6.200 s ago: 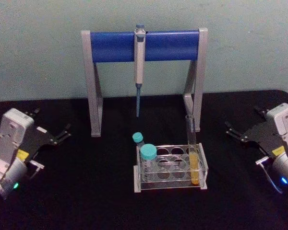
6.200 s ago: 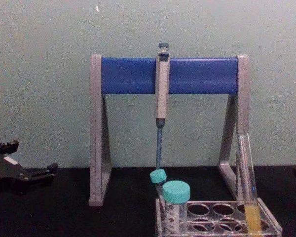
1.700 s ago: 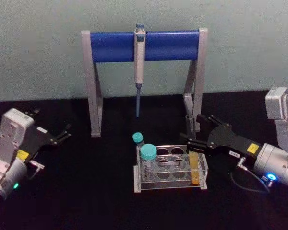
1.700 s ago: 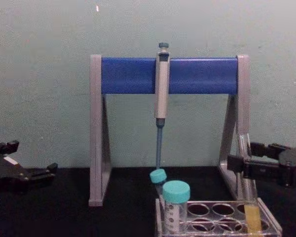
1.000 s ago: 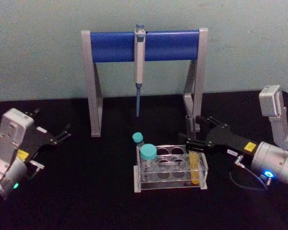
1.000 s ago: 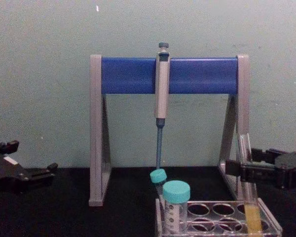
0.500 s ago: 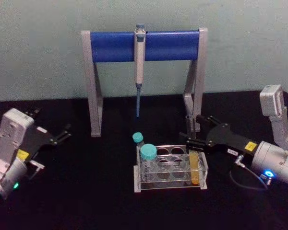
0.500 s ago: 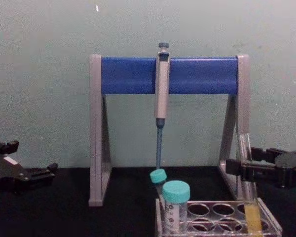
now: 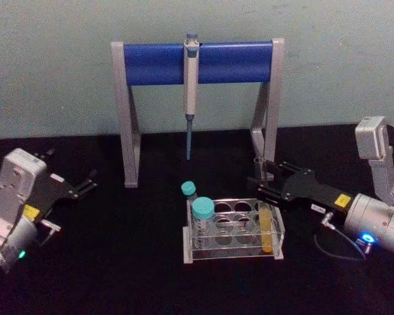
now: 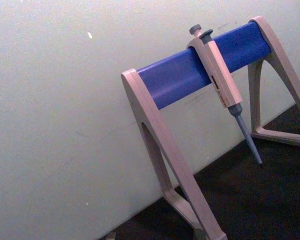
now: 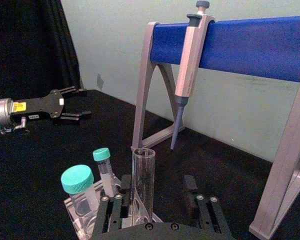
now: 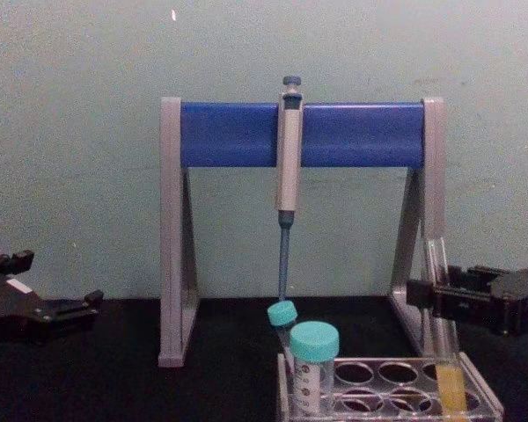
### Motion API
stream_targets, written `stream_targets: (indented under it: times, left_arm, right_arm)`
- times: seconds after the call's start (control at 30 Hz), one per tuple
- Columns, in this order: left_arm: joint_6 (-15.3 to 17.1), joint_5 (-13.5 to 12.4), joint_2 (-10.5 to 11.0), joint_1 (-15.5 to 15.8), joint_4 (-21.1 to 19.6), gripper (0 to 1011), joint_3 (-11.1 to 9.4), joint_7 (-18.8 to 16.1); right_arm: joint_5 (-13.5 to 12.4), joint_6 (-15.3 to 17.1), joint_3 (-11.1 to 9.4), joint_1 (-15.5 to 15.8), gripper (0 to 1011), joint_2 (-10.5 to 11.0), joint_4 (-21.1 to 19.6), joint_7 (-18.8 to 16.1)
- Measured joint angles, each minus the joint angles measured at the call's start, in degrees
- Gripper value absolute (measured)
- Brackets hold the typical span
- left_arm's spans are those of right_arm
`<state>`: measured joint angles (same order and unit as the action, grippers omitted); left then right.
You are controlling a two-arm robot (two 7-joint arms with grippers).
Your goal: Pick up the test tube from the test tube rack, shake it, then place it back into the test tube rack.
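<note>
Liquid of a yellow-orange colour fills the lower part of the test tube (image 9: pixel 267 226), which stands roughly upright in a hole at the right-hand end of the test tube rack (image 9: pixel 186 243). The rack sits on the black bench (image 9: pixel 118 269), in front of the grey-and-blue pipette stand (image 9: pixel 157 63).

The right tool (image 9: pixel 261 184) reaches in from the right and straddles the clear upper part of the tube, above the rack's top plate. In the right wrist view the tube (image 11: pixel 142 185) rises between the two sets of pads. One set lies just beside the glass and a gap shows on the other side, so the jaws are apart and not clamped on it. The chest view shows the same tool (image 12: pixel 436 297) level with the tube (image 12: pixel 447 360), well above the liquid.

Two shorter tubes with teal caps (image 9: pixel 203 209) stand at the left end of the rack. A pipette (image 9: pixel 191 85) hangs from the stand's blue crossbar, its tip pointing down behind the rack.

The left tool (image 9: pixel 85 184) rests at the far left of the bench, well apart from the rack, with its fingers spread.
</note>
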<state>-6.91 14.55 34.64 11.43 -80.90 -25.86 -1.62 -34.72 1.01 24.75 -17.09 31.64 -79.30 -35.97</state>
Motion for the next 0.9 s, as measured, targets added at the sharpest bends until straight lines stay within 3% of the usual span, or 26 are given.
stream_targets:
  times: [0.5, 0.9]
  left_arm:
    - [0.00, 0.00, 0.00, 0.00, 0.00, 1001, 0.00, 0.00]
    - [0.00, 0.00, 0.00, 0.00, 0.00, 1001, 0.00, 0.00]
  right_arm:
    - [-0.03, 0.00, 0.00, 0.03, 240, 0.00, -0.05, -0.02]
    - [-0.03, 0.00, 0.00, 0.02, 238, 0.00, -0.05, -0.01]
